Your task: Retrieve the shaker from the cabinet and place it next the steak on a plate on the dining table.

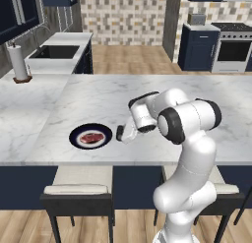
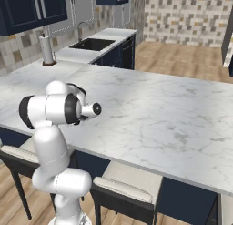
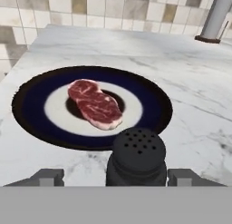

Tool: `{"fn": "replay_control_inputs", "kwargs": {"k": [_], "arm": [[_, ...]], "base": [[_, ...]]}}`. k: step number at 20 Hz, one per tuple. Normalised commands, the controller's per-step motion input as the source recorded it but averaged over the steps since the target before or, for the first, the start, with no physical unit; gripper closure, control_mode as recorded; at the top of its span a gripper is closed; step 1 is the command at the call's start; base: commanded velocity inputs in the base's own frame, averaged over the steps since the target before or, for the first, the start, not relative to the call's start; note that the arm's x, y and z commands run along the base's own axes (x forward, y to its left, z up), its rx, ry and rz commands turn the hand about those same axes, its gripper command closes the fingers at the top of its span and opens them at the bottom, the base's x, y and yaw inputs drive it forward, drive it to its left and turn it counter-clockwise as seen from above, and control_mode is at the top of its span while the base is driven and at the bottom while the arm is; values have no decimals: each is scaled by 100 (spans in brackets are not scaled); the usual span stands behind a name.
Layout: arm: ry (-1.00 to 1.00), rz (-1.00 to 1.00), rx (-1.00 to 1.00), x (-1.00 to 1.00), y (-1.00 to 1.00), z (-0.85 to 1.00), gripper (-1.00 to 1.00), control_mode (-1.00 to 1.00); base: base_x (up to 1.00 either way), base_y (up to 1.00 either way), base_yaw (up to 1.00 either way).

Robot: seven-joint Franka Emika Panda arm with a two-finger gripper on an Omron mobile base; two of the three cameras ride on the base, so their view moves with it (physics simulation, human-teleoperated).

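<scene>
The marble worktop (image 1: 147, 97) is carrying a plate (image 1: 90, 136) with steak (image 1: 92, 137); sink (image 1: 54, 52) and towel roll (image 1: 18, 63) are standing behind. The hand (image 1: 123, 134) is open around the shaker (image 1: 119, 133) just beside the plate.

No readable text anywhere here

Checked the lot: nothing printed, no labels, brands, numbers or signs I can make out on any surface in these shots.

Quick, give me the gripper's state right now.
Gripper: the shaker sits between its fingertips, beside the plate; they do not clamp it.
</scene>
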Motion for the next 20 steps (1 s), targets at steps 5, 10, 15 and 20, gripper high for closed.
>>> {"fn": "replay_control_inputs", "kwargs": {"k": [5,10,15,20], "arm": [[0,-1,2,-24,-16,0,-100,-100],[0,-4,0,0,-28,0,-100,-100],[0,-5,0,5,-31,0,-100,-100],[0,-7,2,0,-37,3,-100,-100]], "base": [[0,0,0],[0,0,0],[0,0,0],[0,0,0]]}}
